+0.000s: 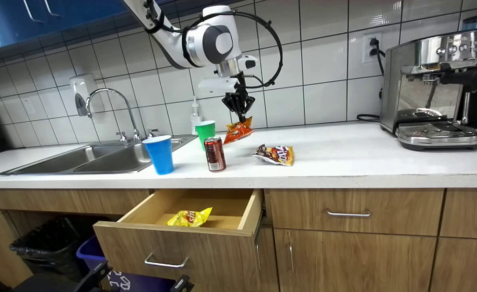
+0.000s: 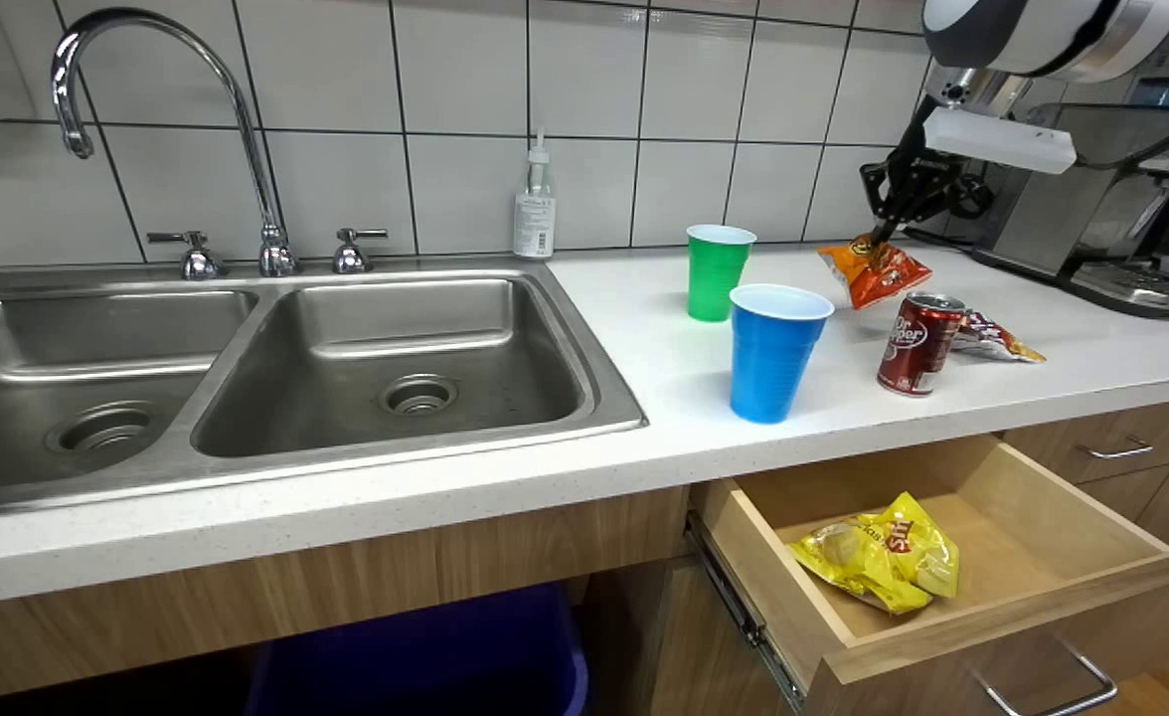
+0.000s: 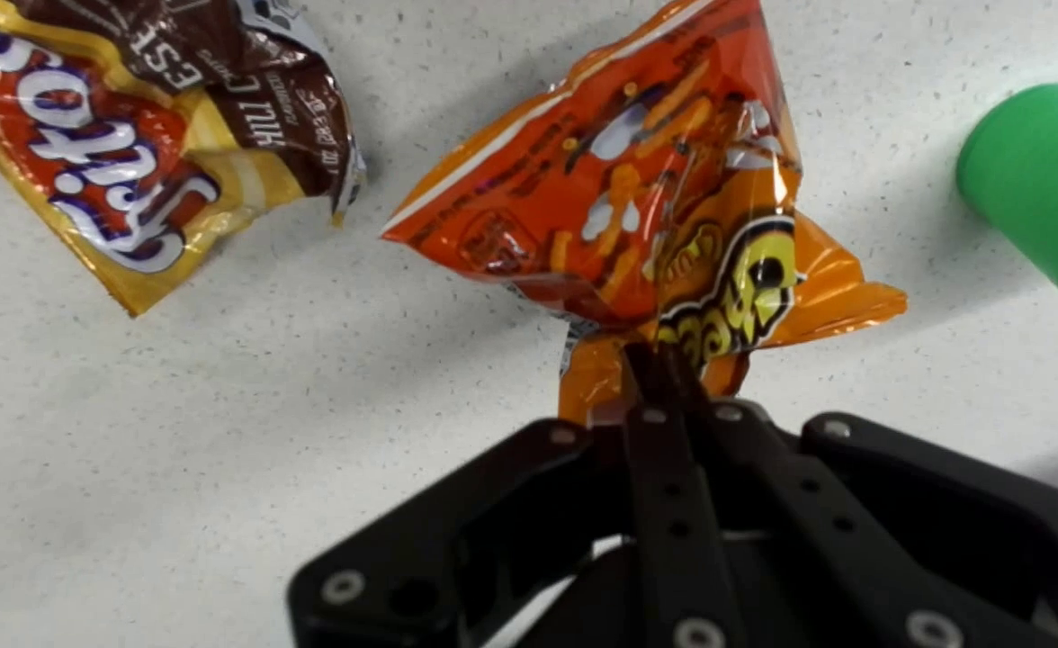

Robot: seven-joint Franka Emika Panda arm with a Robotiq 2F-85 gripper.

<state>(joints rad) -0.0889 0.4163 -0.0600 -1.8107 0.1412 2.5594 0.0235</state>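
Note:
My gripper is shut on a crumpled red and orange Cheetos bag. The bag also shows in both exterior views, hanging from the fingertips a little above the white counter. A brown and yellow Fritos bag lies on the counter beside it, and it shows in an exterior view. A dark red Dr Pepper can stands upright in front of the held bag. A green cup stands near the held bag, and a blue cup stands closer to the sink.
A drawer stands pulled open below the counter with a yellow chip bag inside. A double sink with a tall faucet lies to one side. A soap bottle stands by the tiled wall. An espresso machine stands on the counter.

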